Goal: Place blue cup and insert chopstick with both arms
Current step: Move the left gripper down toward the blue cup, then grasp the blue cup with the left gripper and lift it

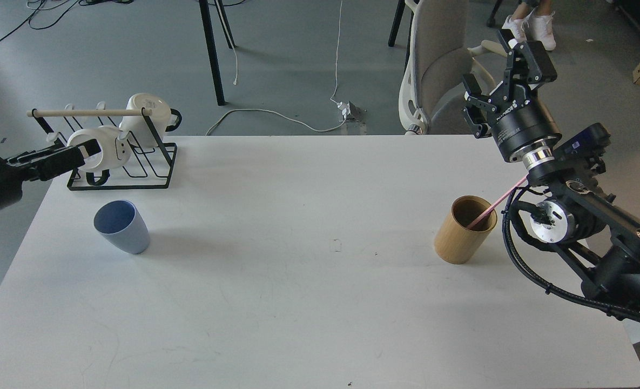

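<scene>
matte pale blue cup (pixel 122 227) upright near-left on the white table (pixel 298 302), darker inside, thin pink chopstick (pixel 497 202) leaning in the wooden holder (pixel 464 229) at right, left gripper (pixel 85 151) fingers hard to tell, right gripper (pixel 495 70) far right, spread, empty

We saw an evenly lit, bright scene under soft, diffuse light. The white worktop (pixel 298 302) showed mild glare and only faint shadows, one falling right of the blue cup (pixel 122 227). Focus was sharp throughout, and straight edges showed little bending near the corners.
</scene>
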You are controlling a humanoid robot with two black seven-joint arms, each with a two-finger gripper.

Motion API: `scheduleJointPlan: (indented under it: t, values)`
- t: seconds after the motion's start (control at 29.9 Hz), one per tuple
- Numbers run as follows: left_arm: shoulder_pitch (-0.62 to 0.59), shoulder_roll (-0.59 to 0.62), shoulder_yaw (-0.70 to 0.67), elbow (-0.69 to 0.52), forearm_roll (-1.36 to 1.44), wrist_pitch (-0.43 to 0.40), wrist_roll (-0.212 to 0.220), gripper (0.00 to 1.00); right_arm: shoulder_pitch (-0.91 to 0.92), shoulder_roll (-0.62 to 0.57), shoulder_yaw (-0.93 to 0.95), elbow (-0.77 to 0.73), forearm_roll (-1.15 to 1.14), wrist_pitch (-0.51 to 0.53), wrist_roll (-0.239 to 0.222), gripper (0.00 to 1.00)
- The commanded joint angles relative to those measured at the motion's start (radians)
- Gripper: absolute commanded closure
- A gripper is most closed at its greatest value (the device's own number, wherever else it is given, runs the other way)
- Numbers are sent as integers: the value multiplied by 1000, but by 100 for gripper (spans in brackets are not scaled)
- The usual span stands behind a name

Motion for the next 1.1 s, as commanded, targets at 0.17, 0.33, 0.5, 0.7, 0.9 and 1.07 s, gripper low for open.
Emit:
scheduleJointPlan:
  t: [0.17,0.33,0.5,0.7,0.9,1.07]
  values:
    - [12,-178,47,257,110,3,0,1,-12,-4,0,-2,0,0,0,5]
    - [23,-221,81,306,113,4,0,1,-12,-4,2,-3,0,0,0,5]
    - [38,-244,90,337,113,9,0,2,-12,-4,2,-3,0,0,0,5]
    - [60,-282,90,395,113,9,0,4,-13,-4,0,-6,0,0,0,5]
    - [61,-321,90,437,112,17,0,20,-21,-2,0,-16,0,0,0,5]
    - [71,-321,92,435,113,17,0,39,-35,-2,0,-16,0,0,0,5]
